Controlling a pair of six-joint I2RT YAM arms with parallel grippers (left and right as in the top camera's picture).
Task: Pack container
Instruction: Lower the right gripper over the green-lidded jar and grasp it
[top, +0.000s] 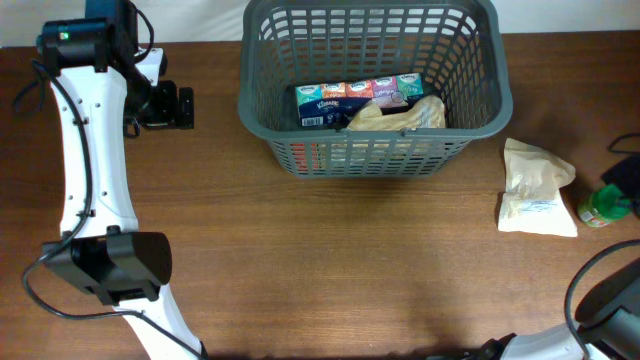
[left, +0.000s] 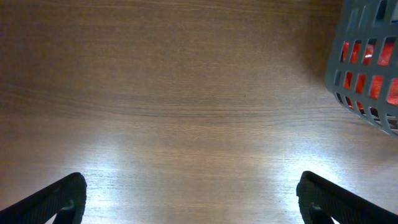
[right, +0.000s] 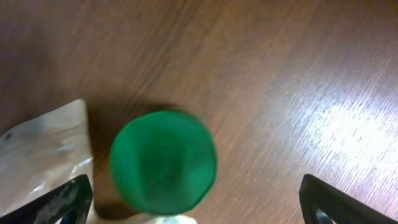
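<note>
The dark grey slotted basket (top: 370, 70) stands at the back centre of the table and holds a tissue multipack (top: 360, 100) and a beige bag (top: 405, 115); its corner shows in the left wrist view (left: 367, 68). My left gripper (top: 175, 107) is open and empty over bare wood (left: 193, 199), left of the basket. A green-capped bottle (top: 603, 206) and a cream pouch (top: 537, 188) lie at the right edge. My right gripper (right: 196, 205) is open just above the green cap (right: 163, 162), with the pouch (right: 43, 155) by its left finger.
A red item shows through the basket's slots (left: 373, 59). Cables run along the right edge (top: 600, 290). The left arm's base (top: 110, 265) stands at the front left.
</note>
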